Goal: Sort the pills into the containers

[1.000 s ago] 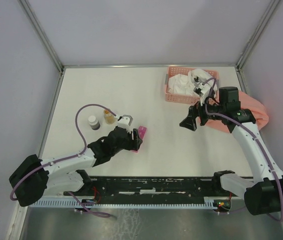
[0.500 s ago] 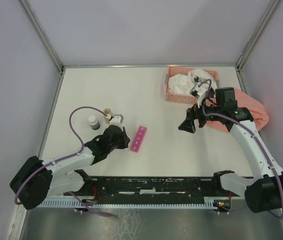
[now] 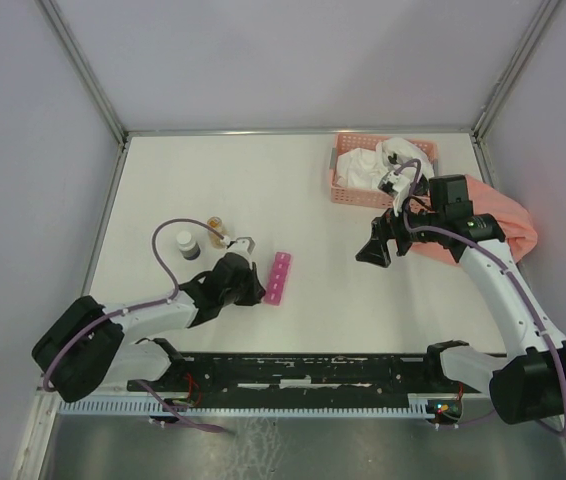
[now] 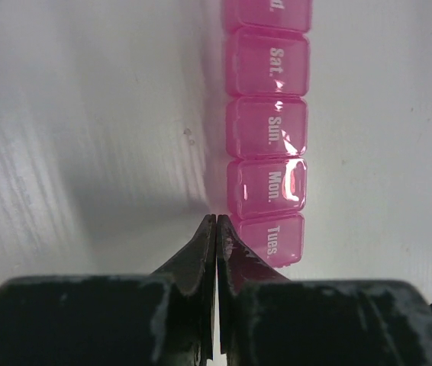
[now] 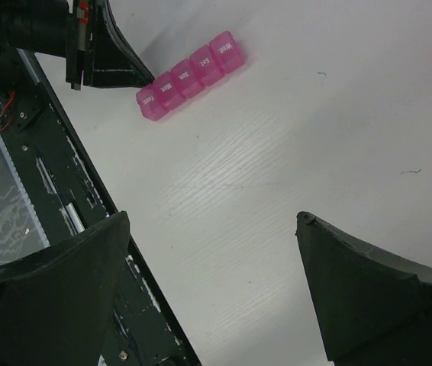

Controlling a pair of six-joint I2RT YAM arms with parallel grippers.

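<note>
The containers (image 3: 279, 277) are one slim magenta strip with day-labelled lids, all closed, lying flat on the white table; the strip also shows in the left wrist view (image 4: 267, 130) and the right wrist view (image 5: 191, 74). My left gripper (image 3: 259, 292) is low beside the strip's near end, its tips (image 4: 217, 219) shut with nothing between them, just left of the "Tues." lid. My right gripper (image 3: 373, 250) hangs open above the bare table to the right (image 5: 212, 216), holding nothing. No loose pills show.
A small amber bottle (image 3: 219, 232) and a white-capped dark bottle (image 3: 187, 245) stand left of the strip. A salmon lattice basket (image 3: 335, 187) with white bags sits at the back right, an orange cloth (image 3: 511, 222) beside it. A black rail (image 3: 303, 372) runs along the near edge.
The left gripper shifted a little to the left, shut and came down beside the strip's near end. The right arm has barely moved.
</note>
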